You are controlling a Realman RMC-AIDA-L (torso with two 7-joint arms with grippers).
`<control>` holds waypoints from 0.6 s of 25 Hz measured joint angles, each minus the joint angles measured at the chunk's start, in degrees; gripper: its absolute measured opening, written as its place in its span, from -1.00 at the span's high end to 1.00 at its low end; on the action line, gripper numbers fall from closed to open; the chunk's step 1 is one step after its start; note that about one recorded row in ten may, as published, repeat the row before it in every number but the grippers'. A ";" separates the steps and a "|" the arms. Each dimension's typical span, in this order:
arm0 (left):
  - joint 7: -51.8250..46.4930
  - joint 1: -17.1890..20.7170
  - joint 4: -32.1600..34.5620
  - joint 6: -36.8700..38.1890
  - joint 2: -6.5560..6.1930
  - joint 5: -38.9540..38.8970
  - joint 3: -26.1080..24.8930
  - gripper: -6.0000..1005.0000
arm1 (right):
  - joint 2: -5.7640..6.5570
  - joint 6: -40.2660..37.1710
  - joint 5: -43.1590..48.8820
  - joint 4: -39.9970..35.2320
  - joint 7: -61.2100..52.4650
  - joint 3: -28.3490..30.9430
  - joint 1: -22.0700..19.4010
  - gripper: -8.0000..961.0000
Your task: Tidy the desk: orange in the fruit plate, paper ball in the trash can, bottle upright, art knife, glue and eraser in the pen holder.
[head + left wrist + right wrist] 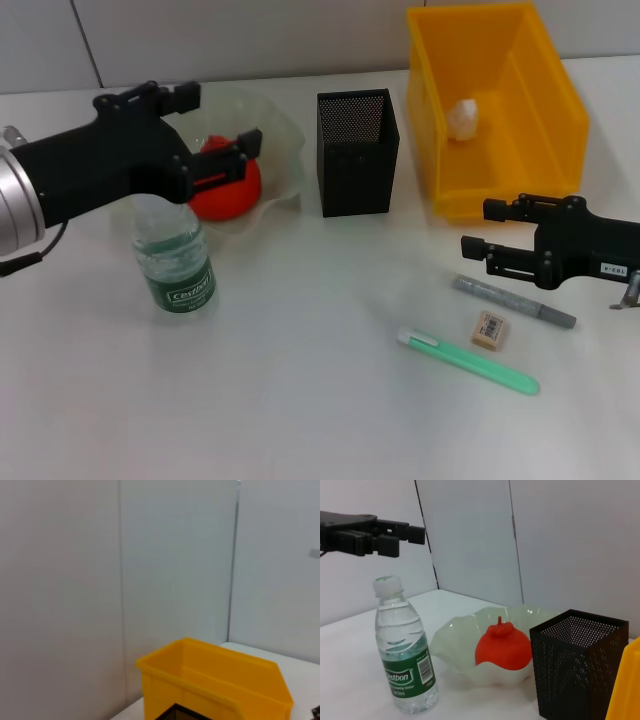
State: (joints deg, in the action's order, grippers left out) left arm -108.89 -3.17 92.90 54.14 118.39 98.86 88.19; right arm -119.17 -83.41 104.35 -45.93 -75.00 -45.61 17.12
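You're looking at an office-like test desk: a plain white tabletop (pixel 300 400) backed by pale grey partition panels (pixel 175 560). Around the black mesh pen holder (pixel 357 152) sit desk goods: a yellow trash can (pixel 495 100) just beside it and an eraser (pixel 490 329) nearer you.
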 joint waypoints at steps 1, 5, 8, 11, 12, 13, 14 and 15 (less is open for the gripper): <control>0.18 -0.04 0.00 0.16 0.01 -0.03 0.05 -0.60 | 0.00 0.00 0.00 0.00 0.00 0.00 0.00 -0.13; 1.69 -0.58 -0.10 1.29 0.08 -0.34 0.53 -0.60 | -0.01 0.00 -0.04 -0.05 0.03 0.00 -0.27 -0.13; 2.25 -0.99 -0.52 1.49 0.15 -0.37 1.26 -0.60 | -0.01 0.00 -0.05 -0.05 0.03 0.00 -0.35 -0.12; 2.80 -1.49 -1.00 1.52 0.19 -0.39 3.44 -0.60 | -0.01 0.00 -0.07 -0.03 0.04 0.00 -0.51 -0.12; 2.80 -1.49 -1.00 1.52 0.19 -0.39 3.44 -0.60 | -0.01 0.00 -0.08 -0.03 0.06 0.00 -0.62 -0.12; 3.14 -1.57 -1.03 1.52 0.18 -0.41 4.17 -0.60 | 0.00 0.00 -0.09 -0.03 0.09 0.00 -0.69 -0.12; 3.46 -1.59 -1.08 1.54 0.18 -0.42 4.70 -0.60 | -0.01 0.00 -0.09 -0.03 0.13 0.00 -0.81 -0.12; 4.62 -1.61 -1.54 1.41 0.21 -0.43 6.31 -0.60 | -0.01 0.00 -0.10 -0.03 0.20 0.00 -0.99 -0.12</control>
State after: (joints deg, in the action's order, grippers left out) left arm -104.27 -4.78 91.36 55.55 118.60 98.42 94.50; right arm -119.18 -83.41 104.25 -45.96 -74.81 -45.62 16.13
